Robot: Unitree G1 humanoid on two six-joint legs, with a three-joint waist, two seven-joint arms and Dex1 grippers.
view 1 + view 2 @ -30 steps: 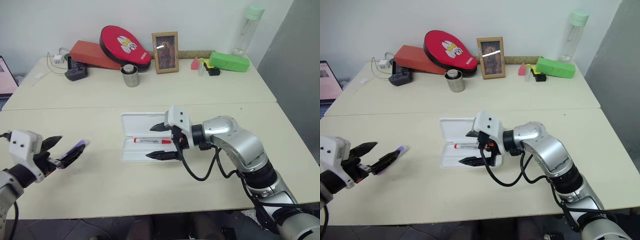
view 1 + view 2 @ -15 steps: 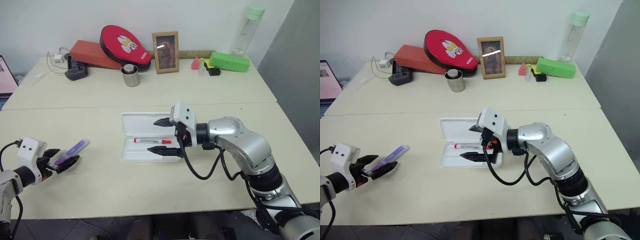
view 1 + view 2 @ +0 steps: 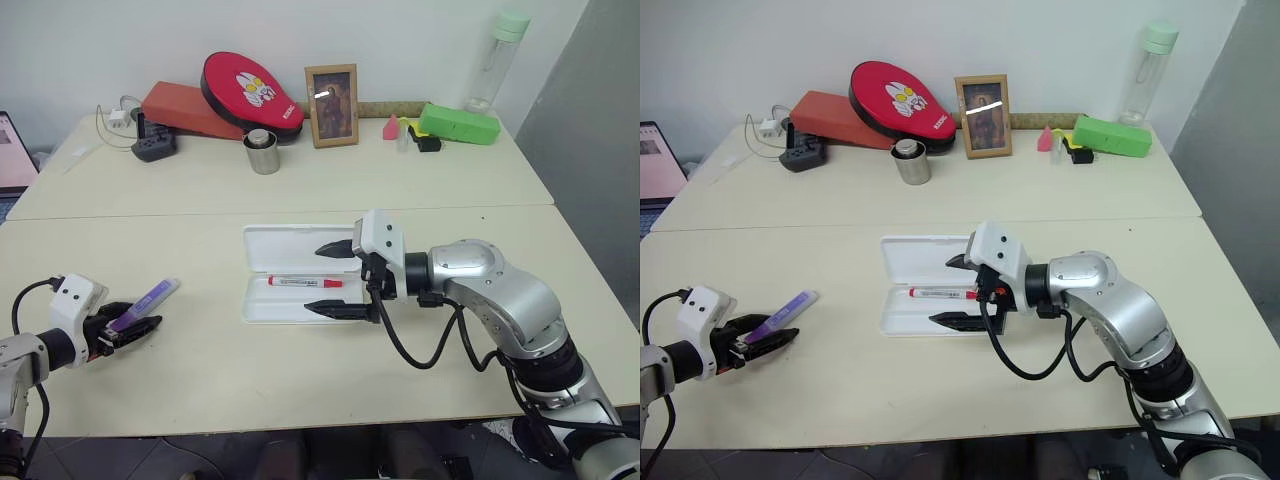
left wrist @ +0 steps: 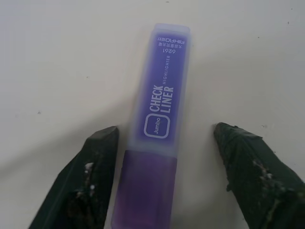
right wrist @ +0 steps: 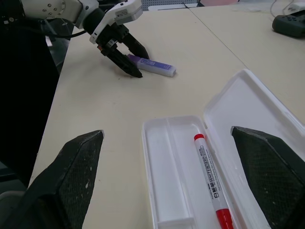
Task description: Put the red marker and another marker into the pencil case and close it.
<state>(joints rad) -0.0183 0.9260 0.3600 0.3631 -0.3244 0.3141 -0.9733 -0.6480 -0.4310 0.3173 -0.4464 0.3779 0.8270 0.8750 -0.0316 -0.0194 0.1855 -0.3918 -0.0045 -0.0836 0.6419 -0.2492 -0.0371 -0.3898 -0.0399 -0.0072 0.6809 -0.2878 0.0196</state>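
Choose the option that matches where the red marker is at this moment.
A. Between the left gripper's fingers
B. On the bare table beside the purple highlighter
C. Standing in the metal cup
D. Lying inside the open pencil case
D: the red marker lies flat in the tray of the open white pencil case, with the right gripper open above it.

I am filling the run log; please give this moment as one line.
slim red-capped white marker: in open white plastic case | short purple marker: on table, between left gripper fingers | right gripper: open, above case

glossy white plastic pencil case [image 3: 290, 285], matt table [image 3: 300, 180]
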